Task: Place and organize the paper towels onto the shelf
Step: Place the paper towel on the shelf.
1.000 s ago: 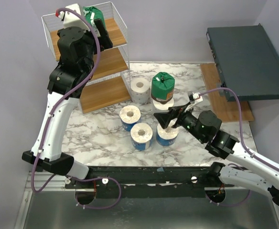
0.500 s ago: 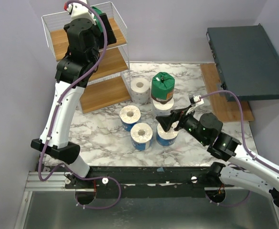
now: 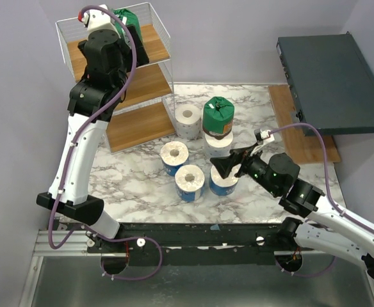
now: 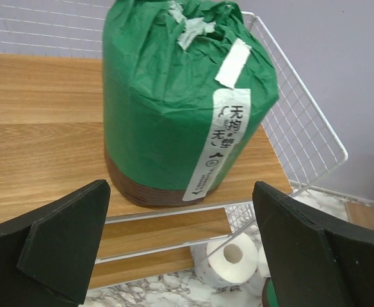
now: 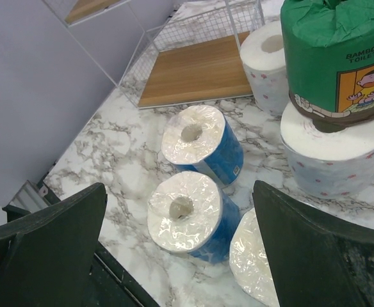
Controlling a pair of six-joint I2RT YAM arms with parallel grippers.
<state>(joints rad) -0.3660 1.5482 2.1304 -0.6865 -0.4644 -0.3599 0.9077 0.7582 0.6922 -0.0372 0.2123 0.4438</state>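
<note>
Up at the shelf, the left tool has its jaws spread wide and grips nothing. Straight ahead of it a green-wrapped roll stands upright on the top board. The roll sits in line with the gap between the fingers and clear of both. It is close to the wire corner on the tool's right. Below and just ahead of the tool's right finger, a white roll shows through the wire, down on the marble surface.

Lower down, the right tool hangs over the surface, its jaws also wide apart and empty. Directly under the gap between its fingers, a blue-printed roll stands on end. A second blue-printed roll stands just beyond it. A third wrapped roll sits against the inside of the tool's right finger and is partly cut off by it.

Ahead and to the tool's right, the second green-wrapped roll rests on top of a plain white roll. Past that stack the white roll stands near the shelf's lowest board. Far off to the tool's right, a dark grey flat box lies at the edge of the surface.
</note>
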